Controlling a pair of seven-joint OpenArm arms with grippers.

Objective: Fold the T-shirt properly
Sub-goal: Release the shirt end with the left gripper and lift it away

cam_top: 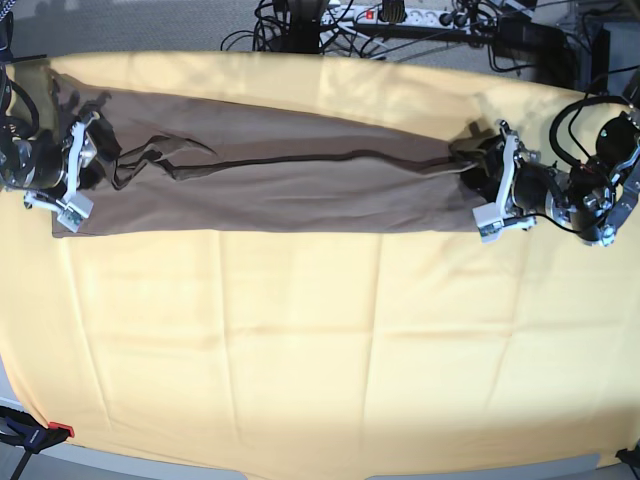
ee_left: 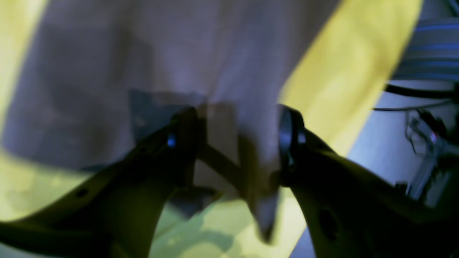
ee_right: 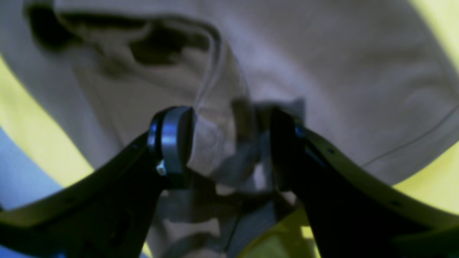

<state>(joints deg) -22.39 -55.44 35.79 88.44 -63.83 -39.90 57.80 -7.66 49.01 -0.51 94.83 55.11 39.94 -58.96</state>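
T-shirt point(cam_top: 270, 180), thin soft taupe fabric, long folded band, rumpled ends

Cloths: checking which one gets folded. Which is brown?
The T-shirt, a long brown strip between both grippers; the yellow cloth lies under it.

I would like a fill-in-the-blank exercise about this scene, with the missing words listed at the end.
1. The T-shirt lies as a long band on a cloth whose colour is ____.
2. In the base view, the right gripper is at the shirt's ____ end.
3. In its wrist view, the jaws of the left gripper stand ____.
4. A red clamp sits at the table's bottom-____ corner in the base view.

Missing words: yellow; left; open; left
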